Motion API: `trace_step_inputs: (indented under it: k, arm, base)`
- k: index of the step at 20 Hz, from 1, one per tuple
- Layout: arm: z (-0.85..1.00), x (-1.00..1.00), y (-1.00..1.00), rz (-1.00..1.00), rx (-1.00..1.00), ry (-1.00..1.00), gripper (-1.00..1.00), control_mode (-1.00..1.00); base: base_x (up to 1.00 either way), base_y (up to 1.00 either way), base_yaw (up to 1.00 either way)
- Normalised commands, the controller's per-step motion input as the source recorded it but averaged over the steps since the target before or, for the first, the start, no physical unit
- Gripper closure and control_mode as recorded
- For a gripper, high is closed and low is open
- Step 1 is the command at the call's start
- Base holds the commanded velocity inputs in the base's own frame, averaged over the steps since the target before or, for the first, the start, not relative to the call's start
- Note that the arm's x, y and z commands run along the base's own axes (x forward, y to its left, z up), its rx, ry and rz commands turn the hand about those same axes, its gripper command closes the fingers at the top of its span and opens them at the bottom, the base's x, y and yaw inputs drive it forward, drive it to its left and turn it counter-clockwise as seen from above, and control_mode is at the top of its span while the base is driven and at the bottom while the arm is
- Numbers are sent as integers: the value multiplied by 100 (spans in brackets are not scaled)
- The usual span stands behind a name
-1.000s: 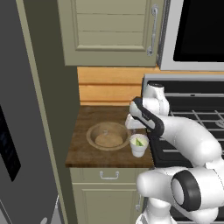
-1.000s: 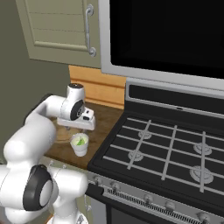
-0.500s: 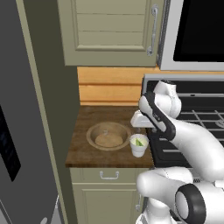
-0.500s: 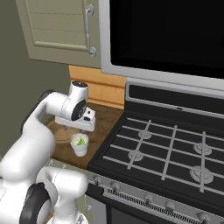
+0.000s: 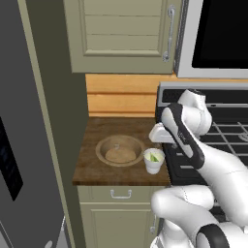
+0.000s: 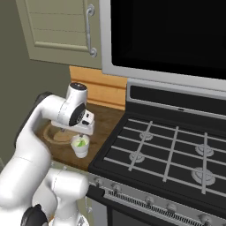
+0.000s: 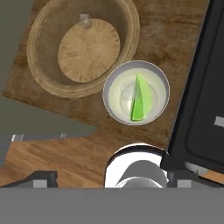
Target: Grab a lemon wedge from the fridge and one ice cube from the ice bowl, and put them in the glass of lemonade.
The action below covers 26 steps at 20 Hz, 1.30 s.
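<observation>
From the left base view, we see the small whitish tapered glass of lemonade [image 5: 153,161] standing on the dark brown wooden worktop [image 5: 97,172], just beside the wide shallow tan-brown ice bowl [image 5: 120,150] and close to the edge of the black gas stove [image 5: 227,133]. The white arm's gripper [image 5: 160,134] hangs above and to one side of the glass. The tall grey steel fridge [image 5: 19,145] fills the left side with its doors shut.

From the right base view, the gripper [image 6: 79,128] sits above and to one side of the glass [image 6: 80,146], the bowl [image 6: 57,134] partly hidden behind it; we judge that position does not suit dropping items straight in.

In the hand view, looking straight down, a green lemon wedge [image 7: 140,99] lies inside the glass [image 7: 135,92], resting against a pale ice cube [image 7: 126,92]. The bowl [image 7: 83,47] holds one small clear cube [image 7: 85,19] near its wall. The fingers stand wide apart and hold nothing. We judge both items delivered.
</observation>
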Motion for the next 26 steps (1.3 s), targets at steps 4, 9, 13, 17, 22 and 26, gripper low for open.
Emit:
trace_step_inputs:
  k: [4,9,13,17,22,26]
  arm:
    - [17,-9,0,0,2,-13,-100,-100]
    - [2,-28,0,-6,0,-30,-100,-100]
    - [-18,-42,0,-17,-1,-42,-100,-100]
    - [-26,-7,-11,-26,-1,-40,-100,-100]
    - [-5,2,-2,-22,0,-28,-100,-100]
    - [22,17,-5,-20,2,-3,-100,-100]
  base:
    - [0,0,0]
    - [0,0,0]
    - [0,0,0]
    - [0,0,0]
    - [0,0,0]
    - [0,0,0]
